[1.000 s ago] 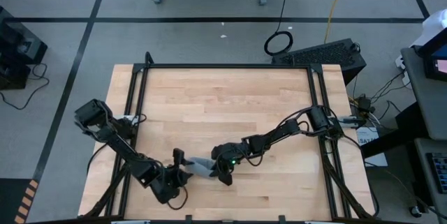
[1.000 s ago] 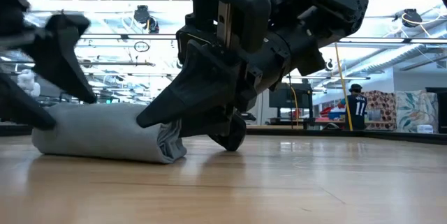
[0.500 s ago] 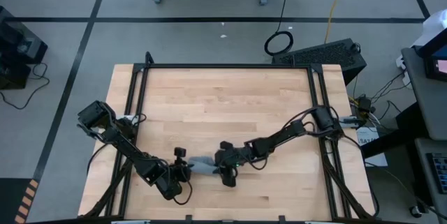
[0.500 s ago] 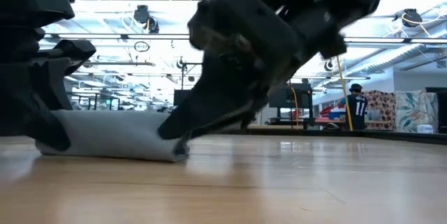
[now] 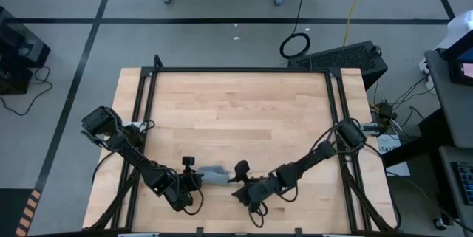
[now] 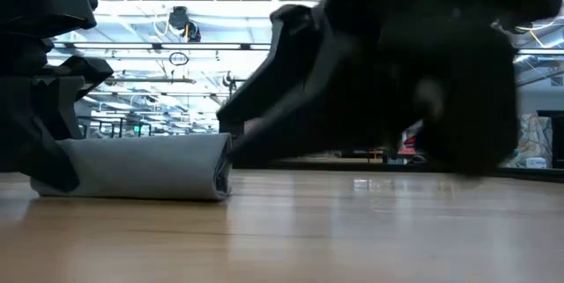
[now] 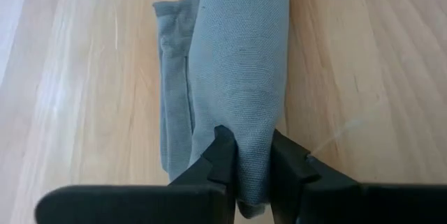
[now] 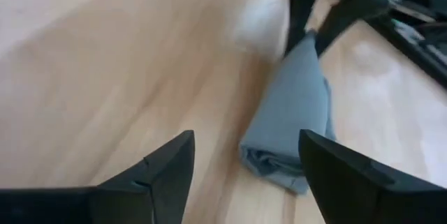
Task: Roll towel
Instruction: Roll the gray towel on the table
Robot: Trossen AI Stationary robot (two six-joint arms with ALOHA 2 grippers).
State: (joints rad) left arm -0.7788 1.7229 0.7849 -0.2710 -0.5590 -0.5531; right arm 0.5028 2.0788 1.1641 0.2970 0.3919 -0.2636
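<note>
The grey-blue towel point(image 5: 214, 173) lies rolled up on the wooden table near its front edge, its long side resting on the wood point(image 6: 141, 168). My left gripper point(image 5: 194, 176) is at the roll's left end and shut on it point(image 7: 248, 151). My right gripper point(image 5: 238, 181) stands open just past the roll's right end, toward the near edge. Its fingers point(image 8: 160, 172) are spread wide, and the towel point(image 8: 297, 105) lies ahead of them, untouched. In the low view the right gripper point(image 6: 370, 98) looms dark to the right of the roll. My left gripper pinches the rolled towel's left end point(image 7: 248, 130) between its two fingers point(image 7: 220, 154), over several rolled layers. The fingers slant down from the table's left and lie along the roll. The roll lies flat on the table, with a looser fold point(image 7: 174, 77) beside it outside the fingers.
A black frame point(image 5: 240, 69) runs around the tabletop, and bare wood point(image 5: 244, 111) stretches behind the towel toward the far edge. Cables and a dark case point(image 5: 344, 56) lie on the floor beyond the table.
My left gripper has shut on the roll's left end. My right gripper has let go of the roll's right end and risen a little. The towel stays rolled on the table.
</note>
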